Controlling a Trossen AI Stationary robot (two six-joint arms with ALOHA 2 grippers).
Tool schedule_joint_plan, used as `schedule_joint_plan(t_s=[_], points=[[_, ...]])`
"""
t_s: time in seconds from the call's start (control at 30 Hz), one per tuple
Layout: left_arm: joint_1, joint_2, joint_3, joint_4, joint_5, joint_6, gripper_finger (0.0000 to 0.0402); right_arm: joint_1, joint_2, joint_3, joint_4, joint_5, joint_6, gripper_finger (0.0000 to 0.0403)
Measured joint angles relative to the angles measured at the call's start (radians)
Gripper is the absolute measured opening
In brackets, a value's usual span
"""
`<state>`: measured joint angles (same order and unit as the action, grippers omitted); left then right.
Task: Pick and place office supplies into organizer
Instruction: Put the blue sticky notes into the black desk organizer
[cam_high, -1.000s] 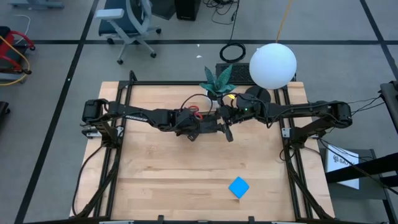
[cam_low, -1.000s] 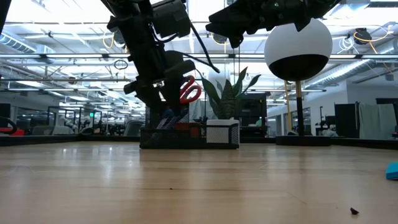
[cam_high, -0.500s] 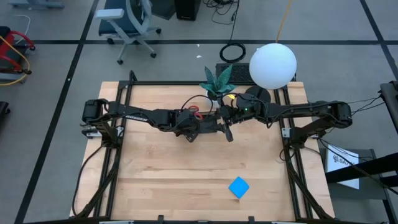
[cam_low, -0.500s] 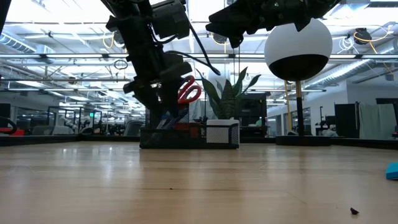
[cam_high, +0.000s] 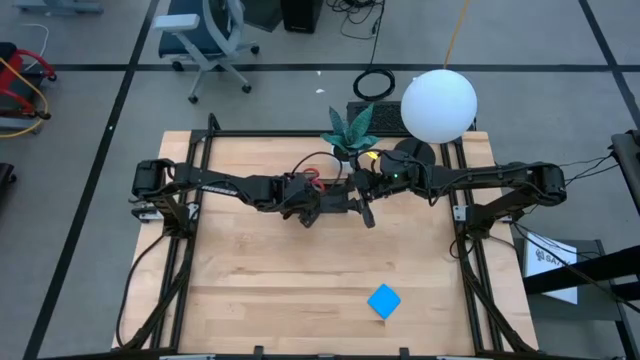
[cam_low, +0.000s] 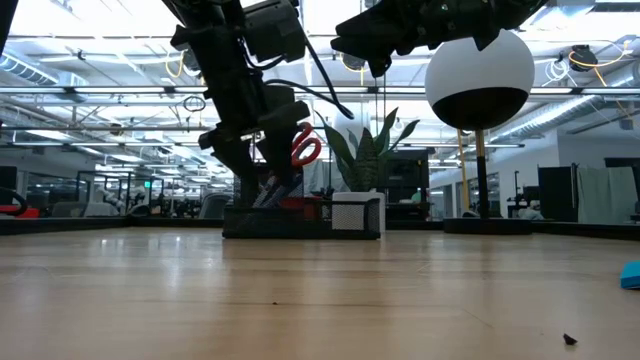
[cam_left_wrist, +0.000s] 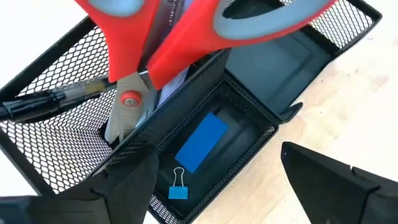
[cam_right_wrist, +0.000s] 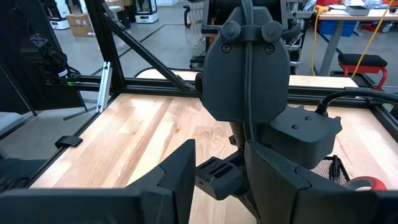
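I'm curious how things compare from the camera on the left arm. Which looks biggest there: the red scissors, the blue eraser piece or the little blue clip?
Largest to smallest, as they look in the left wrist view:
1. red scissors, though they sit nearest the camera, which enlarges them
2. blue eraser piece
3. blue binder clip

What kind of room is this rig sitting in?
Likely a robotics lab or workshop: a wooden table in a black frame, an office chair on bare floor, and more benches and equipment under industrial ceiling lights behind.
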<state>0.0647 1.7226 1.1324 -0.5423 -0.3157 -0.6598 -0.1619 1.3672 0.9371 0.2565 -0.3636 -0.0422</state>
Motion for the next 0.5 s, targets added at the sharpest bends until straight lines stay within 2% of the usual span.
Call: schedule_joint_plan(t_s=[0.1, 0.37, 0.5], points=[[-0.006, 0.0, 0.0, 0.003, 0.021, 0.024, 0.0347, 0.0, 0.0, 0.0, 0.0, 0.0, 0.0, 0.013], [-0.017, 0.0, 0.0, 0.083, 0.189, 0.112, 0.0347, 0.0, 0.0, 0.0, 0.002, 0.0, 0.0, 0.013], [-0.029, 0.0, 0.0, 0.125, 0.235, 0.142, 0.0347, 0.0, 0.0, 0.0, 0.005, 0.0, 0.0, 0.013]])
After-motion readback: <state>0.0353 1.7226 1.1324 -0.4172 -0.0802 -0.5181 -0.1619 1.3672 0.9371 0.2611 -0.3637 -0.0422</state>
